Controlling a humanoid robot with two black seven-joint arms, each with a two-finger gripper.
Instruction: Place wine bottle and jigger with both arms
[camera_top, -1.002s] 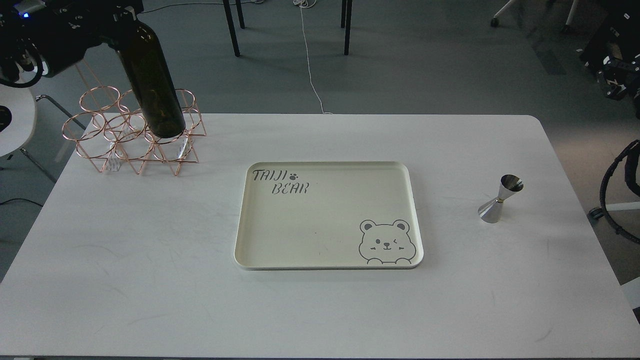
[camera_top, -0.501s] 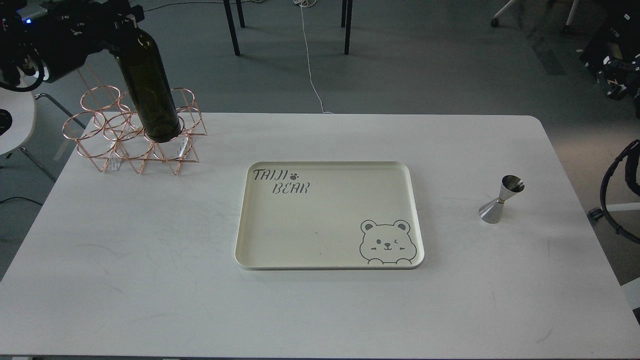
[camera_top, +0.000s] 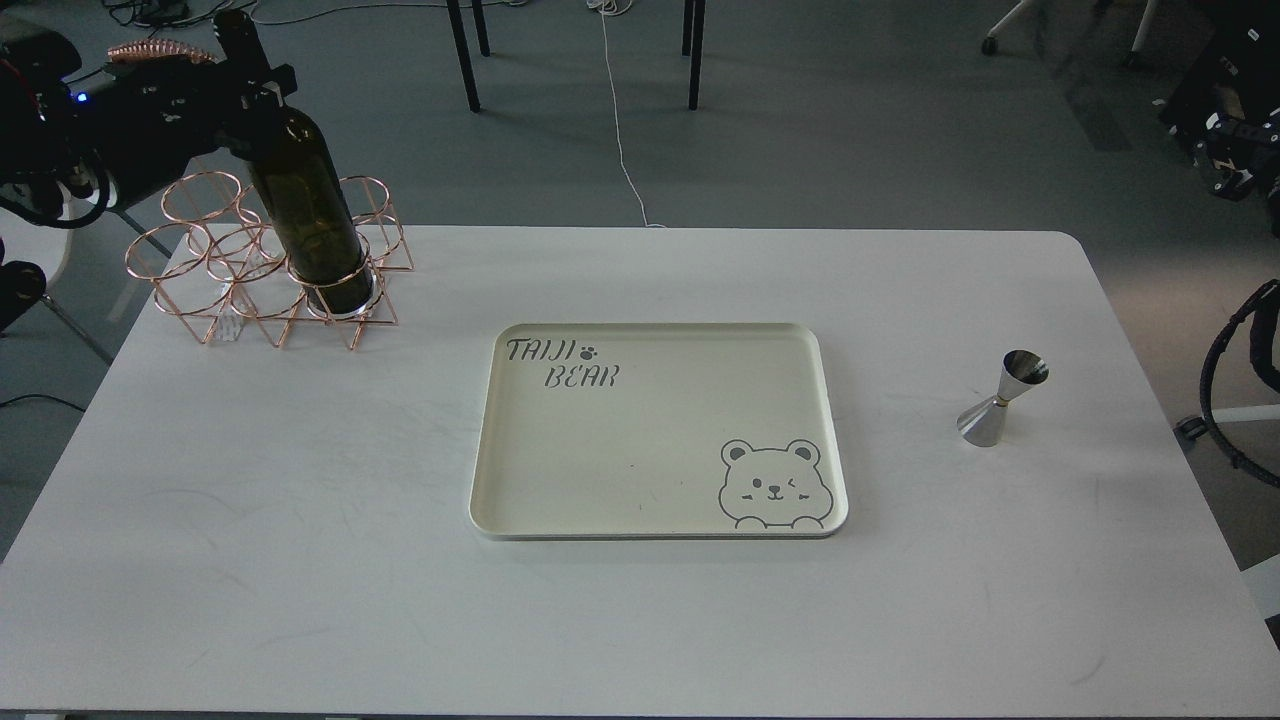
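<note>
In the head view, the wine bottle (camera_top: 305, 210) is seen at the upper left of the frame, standing nearly upright with its base lowered into a ring of the copper wire rack (camera_top: 262, 262). Its long axis runs almost vertically, the neck leaning slightly toward the upper left. The left gripper (camera_top: 240, 85) is closed around the neck just above the shoulder, so the bottle is held from the left side, where the black arm enters the frame. Whether the base is fully seated on the table (camera_top: 300, 560) inside the ring cannot be told.

A cream tray (camera_top: 650, 450) printed with a bear is laid at the centre of the frame and carries nothing. The jigger (camera_top: 1002, 398) is found at the right of the frame, standing on the table on its wider cone, tilted a little, well apart from the tray and from the bottle. No right gripper is shown; only black parts of the right arm and a loop of black cable are visible at the right edge. Since the jigger lies far to the right of the tray, the right arm is judged much the nearer one for it, with the approach expected from the right edge inward.
</note>
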